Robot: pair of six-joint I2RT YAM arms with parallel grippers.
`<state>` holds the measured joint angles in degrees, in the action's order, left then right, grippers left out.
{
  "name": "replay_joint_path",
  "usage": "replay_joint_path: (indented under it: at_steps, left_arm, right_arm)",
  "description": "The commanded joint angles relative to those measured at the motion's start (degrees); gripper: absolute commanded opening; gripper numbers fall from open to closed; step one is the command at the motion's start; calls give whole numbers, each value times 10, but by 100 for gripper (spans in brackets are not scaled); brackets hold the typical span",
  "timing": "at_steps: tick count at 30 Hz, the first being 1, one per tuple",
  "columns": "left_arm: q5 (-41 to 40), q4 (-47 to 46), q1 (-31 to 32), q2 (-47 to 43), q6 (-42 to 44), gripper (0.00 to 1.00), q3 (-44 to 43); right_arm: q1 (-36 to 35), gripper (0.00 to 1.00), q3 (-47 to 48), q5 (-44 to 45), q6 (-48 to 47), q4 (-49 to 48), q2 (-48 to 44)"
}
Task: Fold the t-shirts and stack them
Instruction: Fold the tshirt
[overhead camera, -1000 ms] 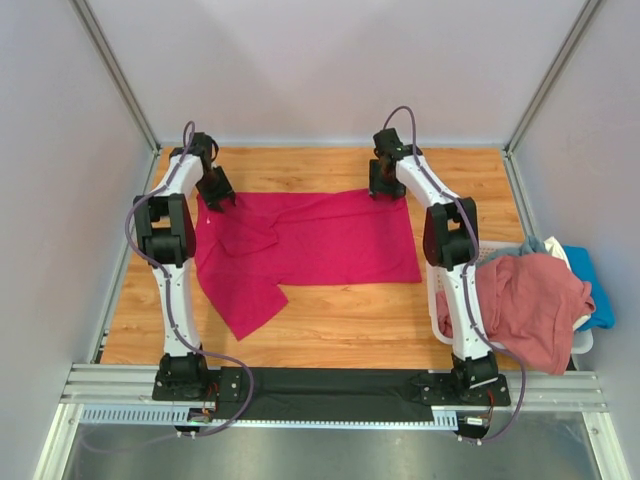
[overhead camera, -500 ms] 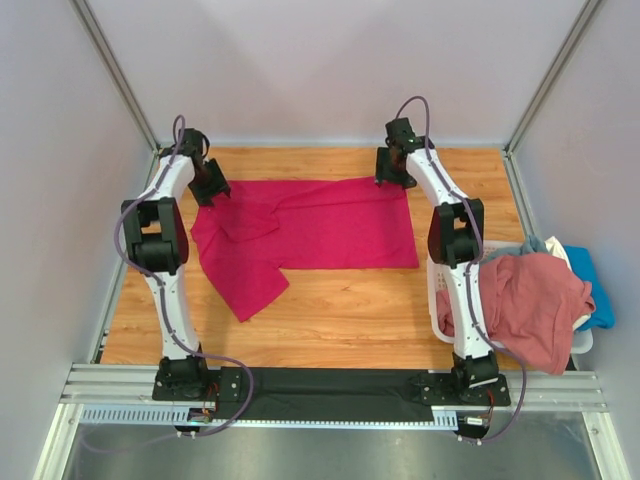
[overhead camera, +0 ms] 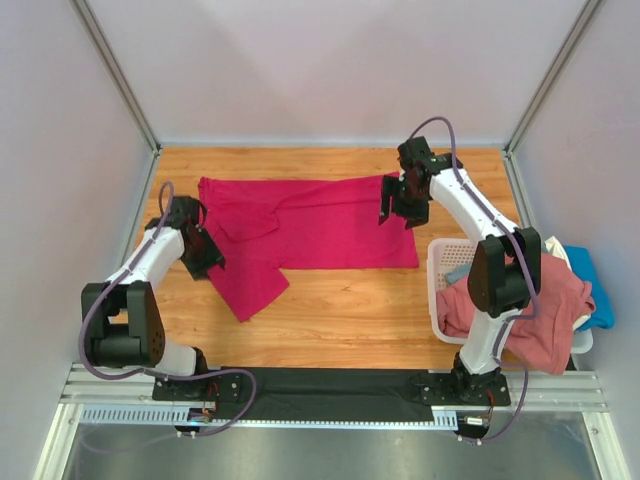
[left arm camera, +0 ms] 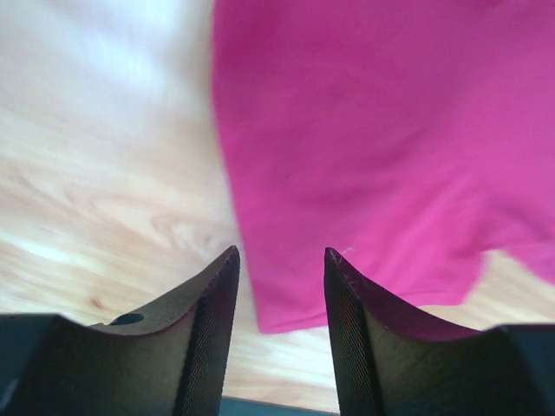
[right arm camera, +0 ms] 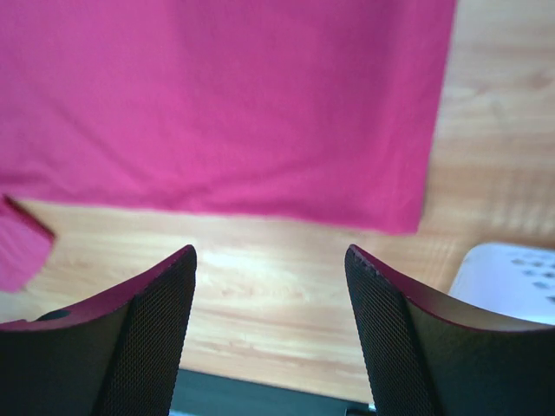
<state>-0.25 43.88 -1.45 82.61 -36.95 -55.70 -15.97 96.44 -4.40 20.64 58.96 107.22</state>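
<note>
Light fell bright and even from above. The overhead view was sharp, with only faint, short shadows on the table point(overhead camera: 340, 310). The left wrist view was smeared by blur, and glare whitened the wood at its upper left. In both wrist views the near fingers point(left arm camera: 208, 329) looked dark and soft.

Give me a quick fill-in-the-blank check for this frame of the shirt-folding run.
The magenta t-shirt lies spread on the ____ table.
The left gripper and right gripper both hold ____.
The shirt draped over the white basket is dusty ____.
Missing: wooden; nothing; pink.
</note>
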Motion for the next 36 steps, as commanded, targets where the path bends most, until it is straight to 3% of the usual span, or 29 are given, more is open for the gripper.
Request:
replay_joint_path:
  at_steps: [1, 8, 13, 19, 22, 30, 36]
  left_arm:
    - [49, -28, 13, -31, -90, 50, 100]
    - [50, -69, 41, -10, -158, 52, 168]
    - [16, -64, 40, 20, -169, 52, 159]
    - [-62, 7, 39, -62, -141, 55, 125]
    - [-83, -7, 31, -83, -108, 56, 113]
    - [-28, -61, 20, 27, -86, 54, 87]
    - [-33, -67, 18, 49, -84, 43, 91]
  right_arm:
    - [-3, 71, -67, -45, 13, -13, -42]
    - [-3, 71, -121, -39, 5, -13, -91]
    - [-2, 72, -143, -34, 1, -12, -99]
    - [0, 71, -133, -28, -13, -8, -101]
    - [4, 71, -131, -32, -12, -9, -98]
    - [23, 72, -120, -33, -2, -17, -76]
    - [29, 72, -116, -27, 17, -24, -67]
